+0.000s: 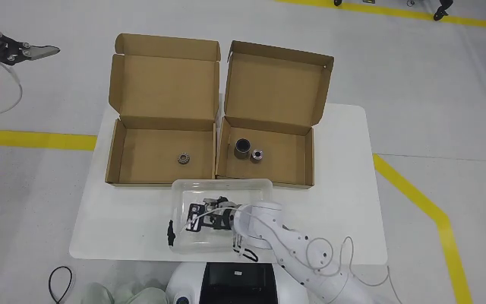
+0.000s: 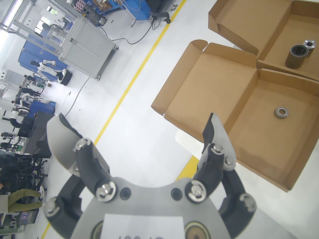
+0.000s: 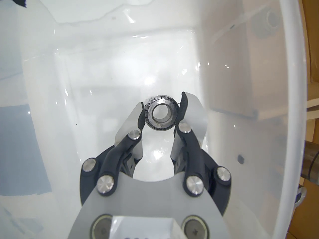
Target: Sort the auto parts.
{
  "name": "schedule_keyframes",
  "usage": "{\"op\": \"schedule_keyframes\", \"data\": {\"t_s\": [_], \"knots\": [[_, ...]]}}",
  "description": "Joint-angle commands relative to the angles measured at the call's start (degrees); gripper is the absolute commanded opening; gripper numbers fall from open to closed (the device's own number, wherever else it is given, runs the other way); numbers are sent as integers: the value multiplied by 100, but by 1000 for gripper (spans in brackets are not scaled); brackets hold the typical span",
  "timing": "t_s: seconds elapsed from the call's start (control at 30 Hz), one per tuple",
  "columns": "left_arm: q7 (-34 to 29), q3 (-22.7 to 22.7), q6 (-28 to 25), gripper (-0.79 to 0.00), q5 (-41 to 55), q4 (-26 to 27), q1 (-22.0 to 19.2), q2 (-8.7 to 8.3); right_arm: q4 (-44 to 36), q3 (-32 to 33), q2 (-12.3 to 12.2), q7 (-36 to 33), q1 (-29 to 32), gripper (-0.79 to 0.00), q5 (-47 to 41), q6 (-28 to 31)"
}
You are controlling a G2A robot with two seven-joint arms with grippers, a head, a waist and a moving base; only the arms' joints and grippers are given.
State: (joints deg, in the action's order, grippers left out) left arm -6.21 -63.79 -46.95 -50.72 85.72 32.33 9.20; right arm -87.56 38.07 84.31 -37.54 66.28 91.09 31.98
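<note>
Top view, centre: white table (image 1: 342, 152) holding left brown cardboard box (image 1: 163, 91) and right brown cardboard box (image 1: 277, 87), both open, clear plastic tray (image 1: 220, 185) just below. Right gripper (image 3: 162, 99) inside tray, fingers clamped on silver roller bearing (image 3: 161, 114). Left gripper (image 2: 135, 123) upper left, off table, fingers wide apart. Small steel bearing (image 1: 183, 158) in left box; dark cylindrical sleeve (image 1: 242, 147) beside silver ring (image 1: 257, 155) in right.
</note>
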Motion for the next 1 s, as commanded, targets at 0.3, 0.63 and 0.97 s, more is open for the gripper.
{"op": "schedule_keyframes", "data": {"t_s": [0.3,0.63,0.97], "knots": [[0,0,0,0,0,0,0,0,-209,277,-124,1445,186,-785,-44,125],[0,0,0,0,0,0,0,0,-44,538,-227,3706,200,-785,-227,444],[0,0,0,0,0,0,0,0,-305,748,-276,4516,-10,-785,-344,594]]}}
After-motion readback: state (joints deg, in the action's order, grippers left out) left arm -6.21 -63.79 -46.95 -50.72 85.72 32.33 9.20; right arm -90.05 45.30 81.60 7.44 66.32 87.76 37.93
